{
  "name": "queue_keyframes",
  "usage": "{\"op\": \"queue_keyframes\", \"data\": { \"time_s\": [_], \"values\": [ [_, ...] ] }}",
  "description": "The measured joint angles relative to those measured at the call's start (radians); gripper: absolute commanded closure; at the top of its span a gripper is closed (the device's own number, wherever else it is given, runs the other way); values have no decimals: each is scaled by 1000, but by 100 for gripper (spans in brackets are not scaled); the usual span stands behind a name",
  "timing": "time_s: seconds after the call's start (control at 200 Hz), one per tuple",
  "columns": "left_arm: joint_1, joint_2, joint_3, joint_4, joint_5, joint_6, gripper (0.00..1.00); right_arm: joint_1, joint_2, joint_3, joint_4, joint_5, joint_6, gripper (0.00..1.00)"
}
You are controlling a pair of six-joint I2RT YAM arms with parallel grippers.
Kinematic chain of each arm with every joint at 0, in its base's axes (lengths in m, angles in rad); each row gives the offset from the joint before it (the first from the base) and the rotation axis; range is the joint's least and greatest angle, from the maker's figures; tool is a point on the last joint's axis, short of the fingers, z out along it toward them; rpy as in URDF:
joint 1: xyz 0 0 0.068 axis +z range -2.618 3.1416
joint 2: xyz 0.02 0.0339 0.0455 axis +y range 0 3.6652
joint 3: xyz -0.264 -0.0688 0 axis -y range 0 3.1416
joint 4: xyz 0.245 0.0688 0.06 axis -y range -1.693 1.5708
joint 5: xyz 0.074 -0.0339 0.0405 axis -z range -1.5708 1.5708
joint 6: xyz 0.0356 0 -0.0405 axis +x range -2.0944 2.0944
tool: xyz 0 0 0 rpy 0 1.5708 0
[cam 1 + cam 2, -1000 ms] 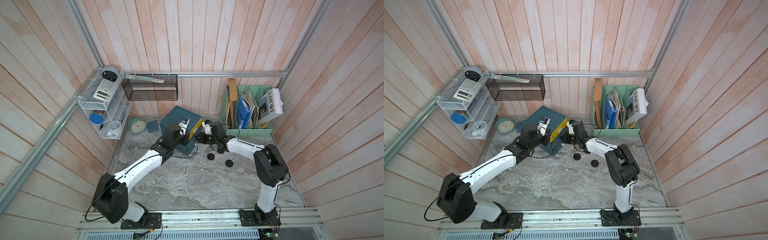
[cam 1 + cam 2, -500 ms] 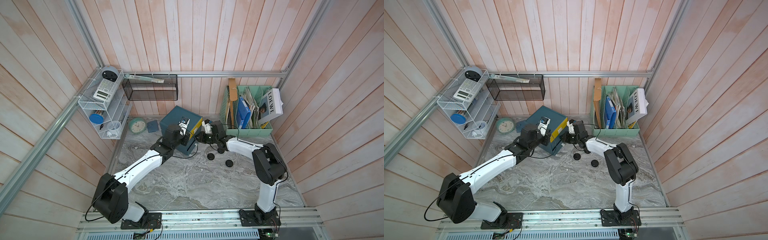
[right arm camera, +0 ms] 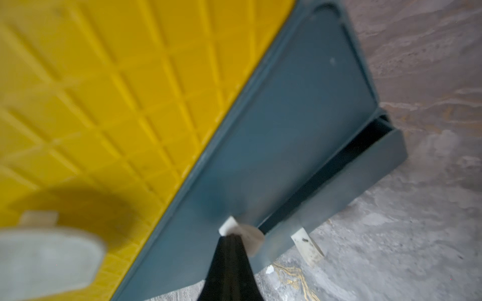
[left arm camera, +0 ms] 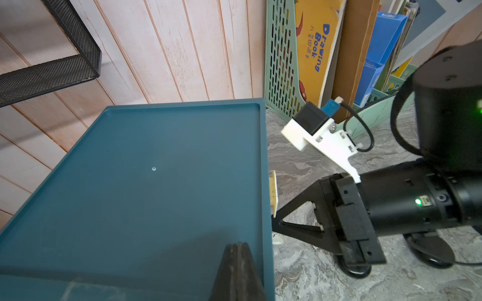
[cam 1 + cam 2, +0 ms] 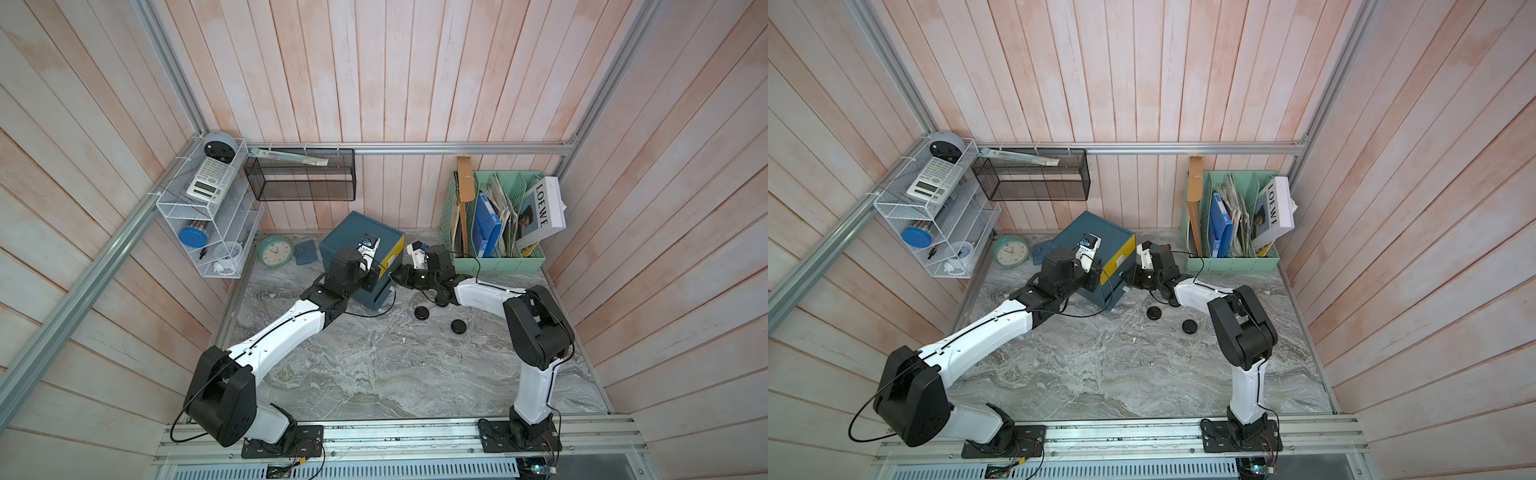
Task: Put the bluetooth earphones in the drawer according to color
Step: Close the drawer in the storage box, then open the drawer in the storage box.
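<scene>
A grey marbled stone counter [image 5: 374, 365] lies between pale pink plank walls. At its back stand a mint-green slotted file rack [image 5: 498, 262] and a round mint-green clock [image 5: 274, 249]. Between them stands the dark teal plastic cabinet [image 5: 349, 235] of three stacked drawers.

Set against a second ago, almost nothing has shifted. Both arms hold the same reach, and the cabinet and the loose cases lie where they were.

The left gripper [image 4: 237, 250] is pressed together, its tip over the cabinet's top near the front edge. It seems to steady the cabinet, though contact cannot be confirmed.

The right gripper [image 3: 229, 239] is also pressed together. Its tip is against the small white handle [image 3: 242, 233] of the middle teal drawer [image 3: 273, 130], below the yellow top drawer [image 3: 104, 104]. It looks hooked at the handle rather than pinching it. That drawer still sits flush, while the bottom teal drawer [image 3: 339, 187] stands slightly ajar.

Three glossy black round earphone cases [image 5: 423, 312] [image 5: 458, 327] wait on the counter, near the right arm and apart from the cabinet. No white or lilac cases show.

With no movement, the pull on the middle drawer has probably not yet taken effect. The black cases cannot be stowed until a drawer is open. A tip that only hooks the handle could slip off it.
</scene>
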State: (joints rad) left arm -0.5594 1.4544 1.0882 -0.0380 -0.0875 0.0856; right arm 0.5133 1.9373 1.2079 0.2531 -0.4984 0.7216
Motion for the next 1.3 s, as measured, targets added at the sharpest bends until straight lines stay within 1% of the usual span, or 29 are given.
{"op": "queue_keyframes", "data": {
  "time_s": [0.1,0.22,0.26,0.31,0.465,0.53,0.685,0.915,1.295],
  "values": [
    [0,0,0,0,0,0,100,-18,0,-36,0,3,6,91],
    [0,0,0,0,0,0,100,-33,0,-69,-3,7,10,88],
    [0,0,0,0,0,0,100,-34,0,-72,-3,7,11,88],
    [0,0,0,0,0,0,100,-34,0,-76,-3,7,11,84],
    [0,0,0,0,0,0,100,-34,0,-79,-2,6,20,71],
    [0,0,0,0,0,0,100,-34,0,-82,-1,7,20,70],
    [0,0,0,0,0,0,100,-34,3,-82,3,6,28,62],
    [0,0,0,0,0,0,100,-34,58,-82,22,0,50,57],
    [0,0,0,0,0,0,100,-34,123,-78,87,-19,100,57]
  ]
}}
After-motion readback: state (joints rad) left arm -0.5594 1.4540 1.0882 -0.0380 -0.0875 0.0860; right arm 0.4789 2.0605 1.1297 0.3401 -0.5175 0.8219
